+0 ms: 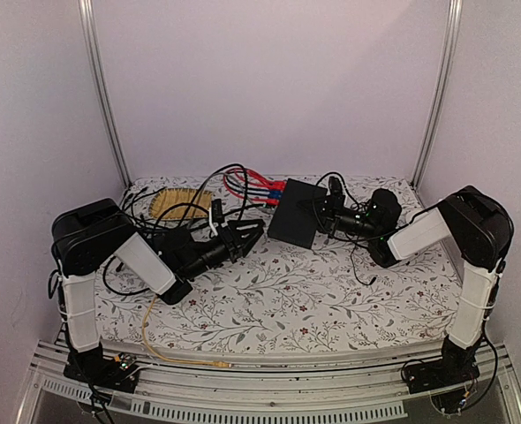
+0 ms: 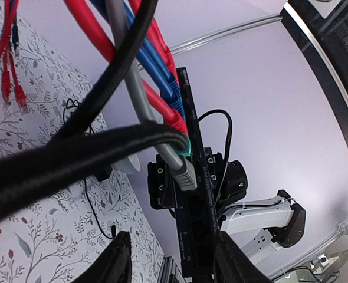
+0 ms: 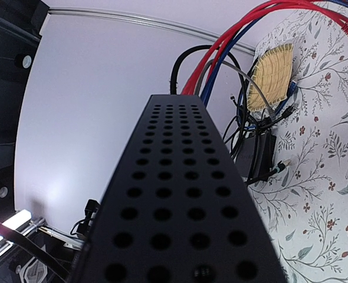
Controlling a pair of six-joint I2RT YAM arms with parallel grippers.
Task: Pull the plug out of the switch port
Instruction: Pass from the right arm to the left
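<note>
The flat black switch (image 1: 296, 212) is held up above the floral table. My right gripper (image 1: 325, 217) is clamped on its right edge; the left wrist view shows its fingers (image 2: 162, 183) on both faces. The switch's perforated side (image 3: 180, 200) fills the right wrist view and hides that gripper's fingers. Red, blue and one grey plug (image 2: 184, 174) sit along the port edge (image 2: 193, 236); I cannot tell whether the grey one is seated. My left gripper (image 1: 255, 230) is open and empty, its fingers (image 2: 116, 262) straddling the port edge just short of the lower empty ports.
Thick black cables (image 2: 74, 159) cross in front of the left wrist camera. A woven yellow mat (image 1: 177, 202) and tangled cables lie at the back left. A dark box (image 3: 258, 152) lies among them. A yellow cable (image 1: 153, 340) runs to the front rail.
</note>
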